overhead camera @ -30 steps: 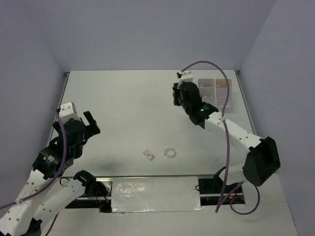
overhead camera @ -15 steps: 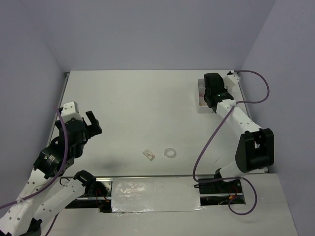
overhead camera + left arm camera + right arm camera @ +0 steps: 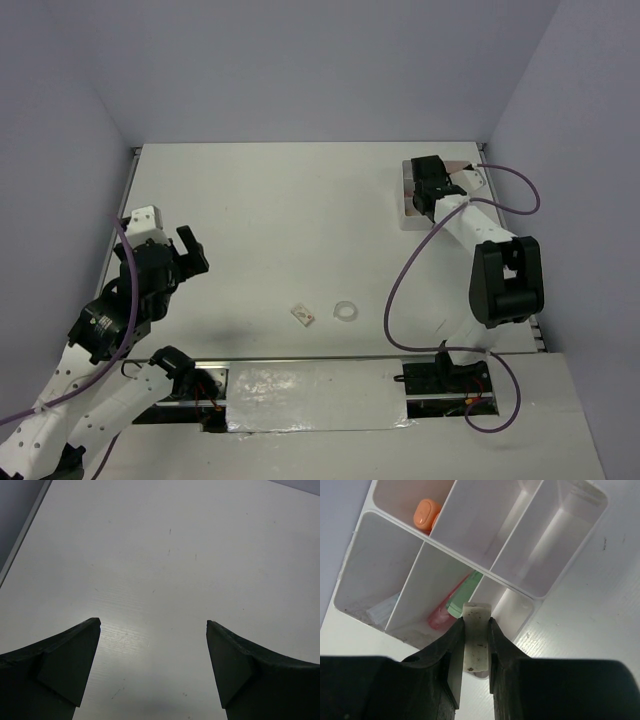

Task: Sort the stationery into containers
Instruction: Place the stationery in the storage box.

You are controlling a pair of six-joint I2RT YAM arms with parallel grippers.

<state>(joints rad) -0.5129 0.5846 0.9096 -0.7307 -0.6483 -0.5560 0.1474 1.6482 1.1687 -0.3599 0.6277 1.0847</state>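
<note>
White desk (image 3: 165,555), lilac walls. Right gripper (image 3: 476,630): clamped on a white eraser (image 3: 477,611), seemingly above a tray (image 3: 536,599) divider, pink marker (image 3: 441,617) just left. We judge release here risks a bounce off that wall onto the desk. Pose: pitched down, arm stretched forward. Left gripper (image 3: 152,625): spread wide, empty.

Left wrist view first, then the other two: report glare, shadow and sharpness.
Left wrist: soft glare on the table between the dark, detail-poor fingers of the left gripper. Right wrist: trays evenly lit and sharp; the right gripper gripping the eraser is near-black. Top external: glossy strip at the near edge reflects light; faint shadow beside the left arm.
</note>
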